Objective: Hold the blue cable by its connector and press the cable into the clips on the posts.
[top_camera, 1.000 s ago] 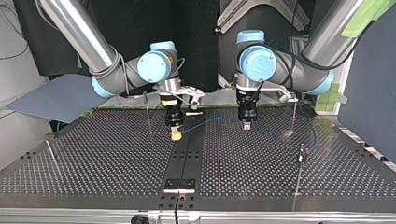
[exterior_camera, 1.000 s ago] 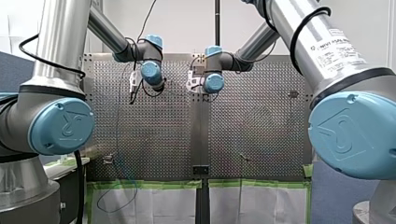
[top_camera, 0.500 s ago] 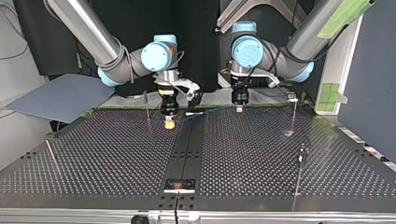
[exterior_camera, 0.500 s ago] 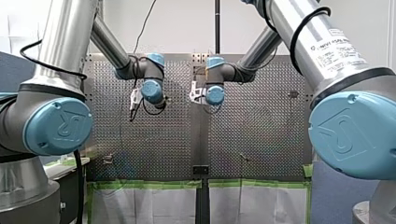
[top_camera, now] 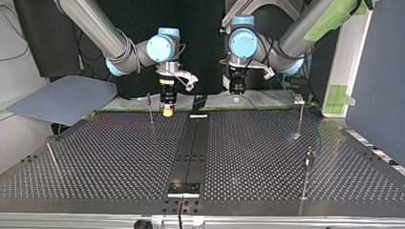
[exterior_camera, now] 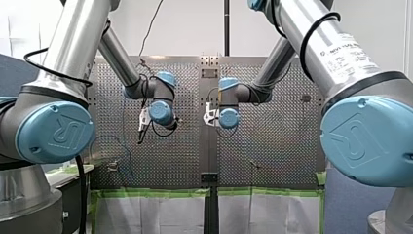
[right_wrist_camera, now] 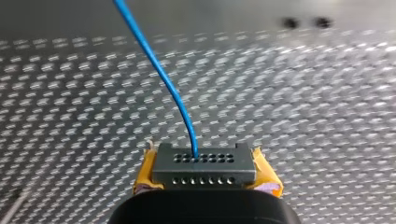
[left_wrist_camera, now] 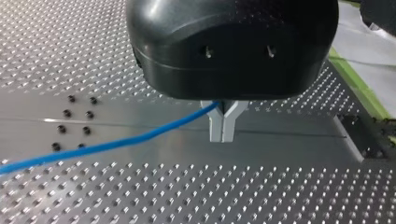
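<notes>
Clamped tight on the connector (right_wrist_camera: 205, 163) with my right gripper's (right_wrist_camera: 205, 173) yellow pads (right_wrist_camera: 145, 179), likely to steer the cable (right_wrist_camera: 161, 74) by its rigid end. Closed around that cable a little way along with my left gripper (left_wrist_camera: 222, 134), tips together, seemingly to hold the span taut. Held above the table's (top_camera: 267, 157) edge nearest the arms, presumably to line up with the posts' (top_camera: 301, 117) clips; clipped or not, too faint to tell.
</notes>
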